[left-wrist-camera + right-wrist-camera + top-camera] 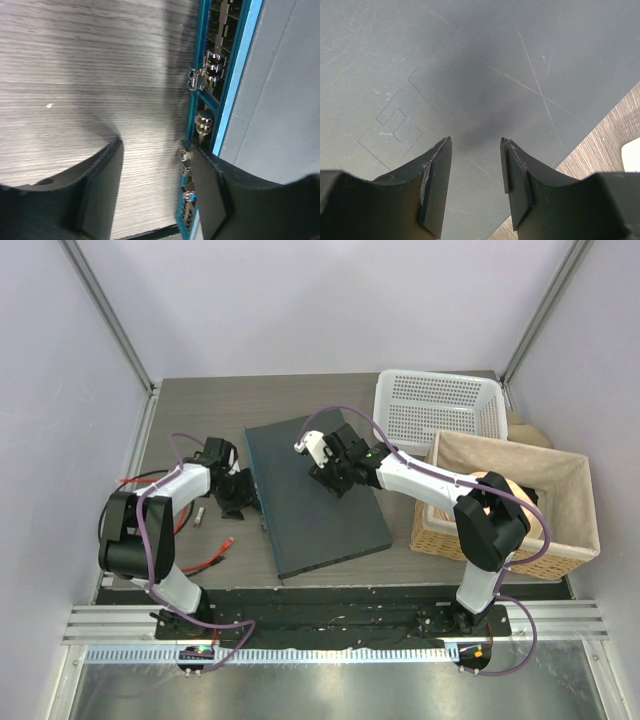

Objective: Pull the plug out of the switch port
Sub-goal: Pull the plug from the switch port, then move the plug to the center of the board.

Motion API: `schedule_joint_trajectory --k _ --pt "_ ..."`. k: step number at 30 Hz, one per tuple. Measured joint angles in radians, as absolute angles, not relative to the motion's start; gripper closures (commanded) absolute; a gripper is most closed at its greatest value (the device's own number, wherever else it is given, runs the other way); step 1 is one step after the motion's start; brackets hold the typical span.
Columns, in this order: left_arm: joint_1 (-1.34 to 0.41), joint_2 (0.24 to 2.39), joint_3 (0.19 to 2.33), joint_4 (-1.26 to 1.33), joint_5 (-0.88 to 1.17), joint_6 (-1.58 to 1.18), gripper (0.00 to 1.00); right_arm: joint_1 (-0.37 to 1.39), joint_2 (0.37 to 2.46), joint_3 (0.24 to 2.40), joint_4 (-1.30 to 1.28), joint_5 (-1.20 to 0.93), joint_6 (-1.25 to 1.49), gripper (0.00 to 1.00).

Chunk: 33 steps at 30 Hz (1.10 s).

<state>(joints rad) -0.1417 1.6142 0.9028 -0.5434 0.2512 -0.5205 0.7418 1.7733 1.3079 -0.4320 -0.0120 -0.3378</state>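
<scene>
The switch (318, 498) is a flat dark slate-grey box in the middle of the table. Its blue front edge with a row of small sockets (206, 107) faces left. My left gripper (240, 498) is open right at that edge. In the left wrist view its fingers straddle bare table, the right finger (212, 192) lies against the socket row, and nothing is between the jaws (155, 150). A red cable (208, 562) lies on the table to the left, its plug end (227, 540) apart from the switch. My right gripper (335, 476) is open and empty just above the switch's top (470, 75).
A white perforated basket (440, 408) stands at the back right. A cloth-lined wicker basket (570, 540) stands right of the switch, under the right arm. A small grey piece (200, 516) lies by the left arm. Enclosure walls stand on both sides.
</scene>
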Motion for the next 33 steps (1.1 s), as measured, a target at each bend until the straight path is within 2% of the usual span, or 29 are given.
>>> schedule_joint_trajectory --k 12,20,21,22,23,28,33 --pt "-0.159 1.615 0.962 -0.664 0.096 -0.443 0.29 0.735 1.745 1.307 -0.429 -0.010 -0.342 0.49" --pt "-0.054 1.615 0.966 -0.773 -0.022 -0.375 0.29 0.731 1.743 1.307 -0.427 0.011 -0.347 0.49" --pt "-0.037 1.615 0.967 -0.782 -0.025 -0.362 0.25 0.731 1.743 1.307 -0.426 0.014 -0.348 0.49" --pt "-0.023 1.613 0.970 -0.787 -0.009 -0.349 0.23 0.731 1.743 1.307 -0.426 0.016 -0.349 0.49" --pt "-0.010 1.609 0.977 -0.792 0.016 -0.330 0.01 0.731 1.743 1.307 -0.426 0.017 -0.351 0.49" --pt "-0.014 1.535 1.054 -0.784 0.202 -0.140 0.00 0.731 1.743 1.307 -0.426 0.024 -0.364 0.49" --pt "-0.025 1.380 1.079 -0.785 0.339 0.238 0.00 0.731 1.743 1.307 -0.426 0.032 -0.376 0.49"
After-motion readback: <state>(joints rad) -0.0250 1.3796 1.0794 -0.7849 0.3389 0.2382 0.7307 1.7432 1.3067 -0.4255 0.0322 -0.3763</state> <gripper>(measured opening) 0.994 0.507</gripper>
